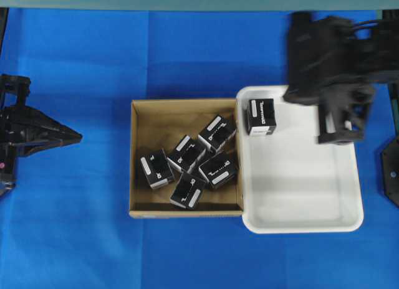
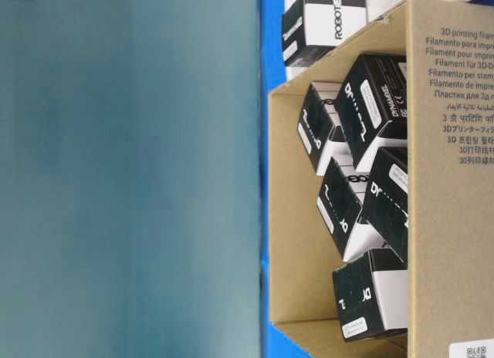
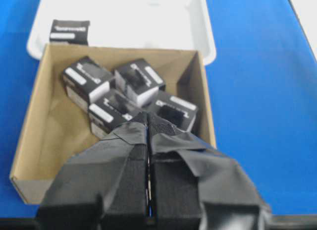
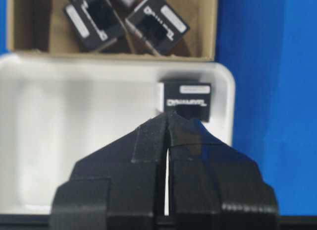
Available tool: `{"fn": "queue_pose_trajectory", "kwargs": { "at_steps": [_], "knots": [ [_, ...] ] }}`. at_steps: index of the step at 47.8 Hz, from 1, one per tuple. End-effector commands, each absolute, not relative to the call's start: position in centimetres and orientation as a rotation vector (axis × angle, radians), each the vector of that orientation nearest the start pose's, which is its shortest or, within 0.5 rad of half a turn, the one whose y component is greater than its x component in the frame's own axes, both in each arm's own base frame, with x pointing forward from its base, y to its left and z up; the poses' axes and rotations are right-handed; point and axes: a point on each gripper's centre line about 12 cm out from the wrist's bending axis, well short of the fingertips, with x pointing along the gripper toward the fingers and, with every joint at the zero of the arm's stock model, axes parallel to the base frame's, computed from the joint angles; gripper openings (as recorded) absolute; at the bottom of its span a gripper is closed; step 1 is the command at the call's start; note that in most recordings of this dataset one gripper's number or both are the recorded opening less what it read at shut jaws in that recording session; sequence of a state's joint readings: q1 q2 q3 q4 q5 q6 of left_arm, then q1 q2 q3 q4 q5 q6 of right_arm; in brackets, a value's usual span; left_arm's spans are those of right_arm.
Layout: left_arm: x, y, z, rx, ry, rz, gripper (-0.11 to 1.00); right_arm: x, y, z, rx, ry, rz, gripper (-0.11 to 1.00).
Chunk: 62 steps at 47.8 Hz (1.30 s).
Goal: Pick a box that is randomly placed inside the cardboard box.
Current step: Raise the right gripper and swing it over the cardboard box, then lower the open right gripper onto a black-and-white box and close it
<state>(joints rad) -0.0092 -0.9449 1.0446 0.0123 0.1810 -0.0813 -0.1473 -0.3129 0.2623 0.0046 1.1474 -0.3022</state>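
Brown cardboard box (image 1: 138,158) mid-counter, five black cartons spread from left side to right. Nearest candidate box (image 1: 156,169) at cluster's upper right, long axis diagonal in overhead view. Left tool (image 1: 75,137) shut, empty, well left of carton. Right tool (image 4: 167,122) shut, empty, over white tray (image 1: 299,223), nearer cluster.

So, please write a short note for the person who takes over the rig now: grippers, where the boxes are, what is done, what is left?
Left gripper: shut, empty, off to the left of the cardboard box.
Right gripper: shut, empty, above the white tray.
Done: one black box stands in a corner of the tray.
Left: five black boxes lie jumbled in the cardboard box; none is being gripped.
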Motion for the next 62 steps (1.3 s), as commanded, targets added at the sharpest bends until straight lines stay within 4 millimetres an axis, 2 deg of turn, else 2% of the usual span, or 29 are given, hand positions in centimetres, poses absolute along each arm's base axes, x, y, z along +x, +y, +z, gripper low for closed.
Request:
{"fn": "queue_pose_trajectory", "kwargs": {
  "at_steps": [1,12,28,36,49,55,59,62],
  "knots": [
    [20.7,-0.2,30.0,-0.067,0.252,-0.001,-0.05,33.0,-5.4,33.7,-0.222,1.14,0.06,0.01],
    [20.6,-0.2,30.1,-0.067,0.252,-0.001,-0.05,36.5,-6.6,30.2,-0.381,1.231,0.2,0.02],
    [20.6,-0.3,29.9,-0.067,0.261,-0.002,-0.05,39.7,-5.2,23.8,-0.573,1.233,0.367,0.03],
    [20.6,-0.2,29.9,-0.067,0.262,0.003,-0.05,40.4,-5.2,21.4,-0.677,1.2,0.394,0.03],
    [20.7,-0.2,29.8,-0.067,0.264,0.003,-0.05,40.5,-5.3,19.9,-0.708,1.214,0.427,0.05],
    [20.8,-0.2,29.6,-0.067,0.272,0.003,-0.05,40.6,-5.6,18.6,-0.697,1.218,0.421,0.1],
    [20.8,-0.2,29.6,-0.067,0.275,0.002,-0.05,40.6,-5.6,18.0,-0.693,1.229,0.427,0.21],
    [20.8,-0.2,29.6,-0.067,0.275,0.002,-0.05,40.6,-5.6,17.7,-0.685,1.237,0.427,0.34]
  ]
}}
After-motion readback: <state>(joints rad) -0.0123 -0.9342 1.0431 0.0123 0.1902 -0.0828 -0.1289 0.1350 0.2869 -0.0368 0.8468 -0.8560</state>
